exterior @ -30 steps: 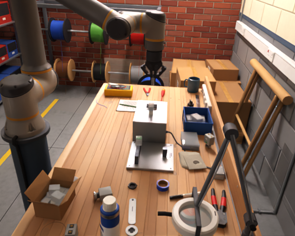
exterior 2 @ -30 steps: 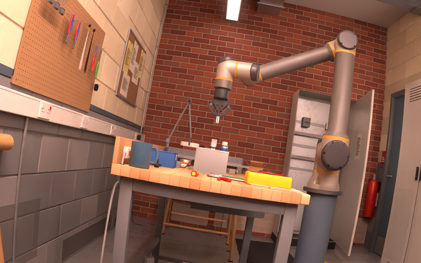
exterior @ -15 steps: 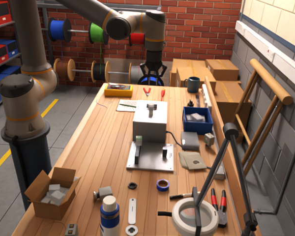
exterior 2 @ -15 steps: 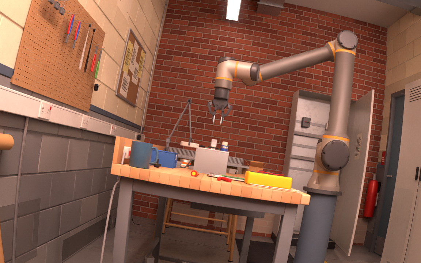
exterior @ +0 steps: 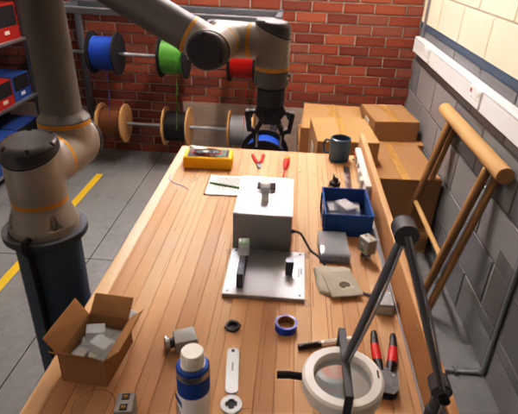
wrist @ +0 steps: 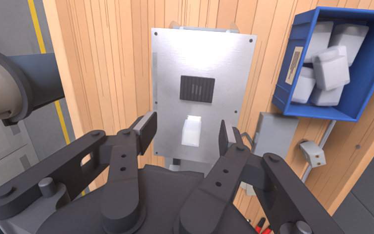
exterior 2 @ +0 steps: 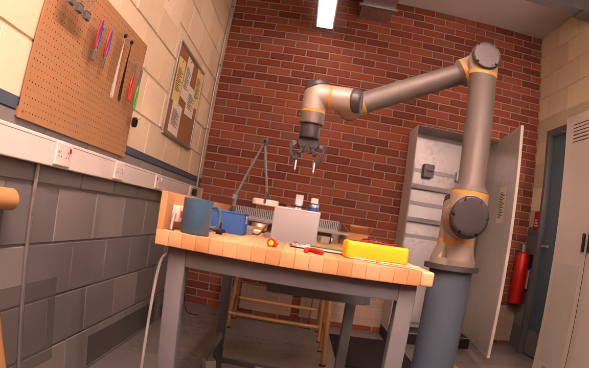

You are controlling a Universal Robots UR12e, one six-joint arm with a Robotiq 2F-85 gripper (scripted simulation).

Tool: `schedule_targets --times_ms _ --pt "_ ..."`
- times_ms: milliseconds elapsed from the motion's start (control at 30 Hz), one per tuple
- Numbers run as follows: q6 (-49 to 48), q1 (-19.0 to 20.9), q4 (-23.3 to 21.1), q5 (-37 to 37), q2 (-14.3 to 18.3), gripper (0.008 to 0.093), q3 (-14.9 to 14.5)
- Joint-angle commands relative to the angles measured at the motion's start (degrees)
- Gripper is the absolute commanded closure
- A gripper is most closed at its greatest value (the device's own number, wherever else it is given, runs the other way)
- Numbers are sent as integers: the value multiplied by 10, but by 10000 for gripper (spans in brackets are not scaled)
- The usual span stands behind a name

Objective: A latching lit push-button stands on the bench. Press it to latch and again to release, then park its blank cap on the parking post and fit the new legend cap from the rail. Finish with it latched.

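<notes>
At the middle of the bench a grey box (exterior: 263,212) carries the push-button with its pale blank cap (wrist: 191,134) on top, seen from above by the wrist camera. In front of the box lies a metal plate (exterior: 265,275) with a rail holding a greenish legend cap (exterior: 243,243) on the left and a short dark parking post (exterior: 289,266) on the right. My gripper (exterior 2: 304,164) hangs high above the box, open and empty.
A blue bin (exterior: 346,209) of white parts sits right of the box, with a small grey unit (exterior: 333,246) and cable in front of it. A mug (exterior: 339,148), yellow meter (exterior: 207,157), tape roll (exterior: 286,324) and magnifier lamp (exterior: 342,379) stand around the bench.
</notes>
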Motion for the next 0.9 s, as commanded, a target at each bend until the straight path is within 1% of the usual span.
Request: schedule_targets --times_ms 0,333,600,867 --pt "0 0 0 0 0 334 -1" --pt "-2 -2 0 0 -1 334 0" --pt "-57 -57 0 0 -6 334 6" --pt "-59 -58 -2 0 -6 334 6"
